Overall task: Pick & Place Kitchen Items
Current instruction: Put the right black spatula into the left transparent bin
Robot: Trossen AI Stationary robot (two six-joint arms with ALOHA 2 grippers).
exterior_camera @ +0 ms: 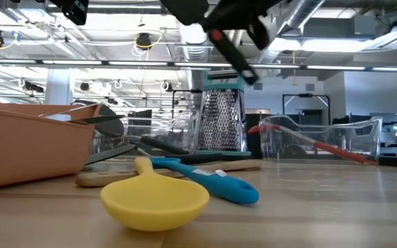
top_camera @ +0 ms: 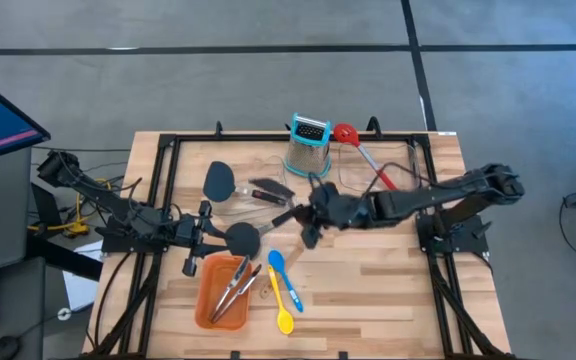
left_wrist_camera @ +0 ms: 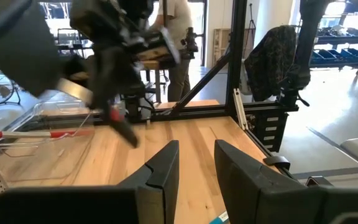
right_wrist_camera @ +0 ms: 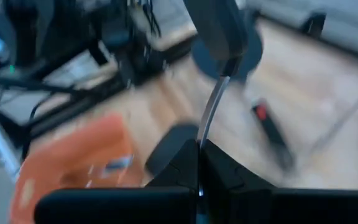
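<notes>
A: Progress is judged partial. Steel tongs [top_camera: 230,290] are seen lying in the orange tray [top_camera: 206,303] at the near left of the table, with what looks like another slim tool beside them; that much is counted as done.

B: And what is being handled?

A: A black-handled tool [exterior_camera: 231,49] is held in the air by the right gripper [top_camera: 313,212] over the middle of the table. In the right wrist view the fingers are seen pressed together on its thin metal shank [right_wrist_camera: 210,112]. Its exact kind cannot be told.

B: Is the left gripper [left_wrist_camera: 194,163] engaged?

A: No. It is parked at the left side of the table, near the tray, with its fingers spread and nothing between them.

B: What is left on the table?

A: A good deal. A yellow spoon [top_camera: 284,318] and a blue spoon [top_camera: 278,266] lie just right of the tray, outside it. A round black spatula [top_camera: 242,237] rests just beyond the tray's far edge, and a grey spatula [top_camera: 218,180] farther back. The grey spatula's black handle with a red mark [top_camera: 271,189] lies near the middle. A red slotted spoon [top_camera: 346,134] rests at a clear bin [exterior_camera: 322,138] at the far right, beside a box grater [top_camera: 308,146].

B: So the task is estimated as under halfway?

A: That is the judgement, if the tray is taken as the destination.
</notes>
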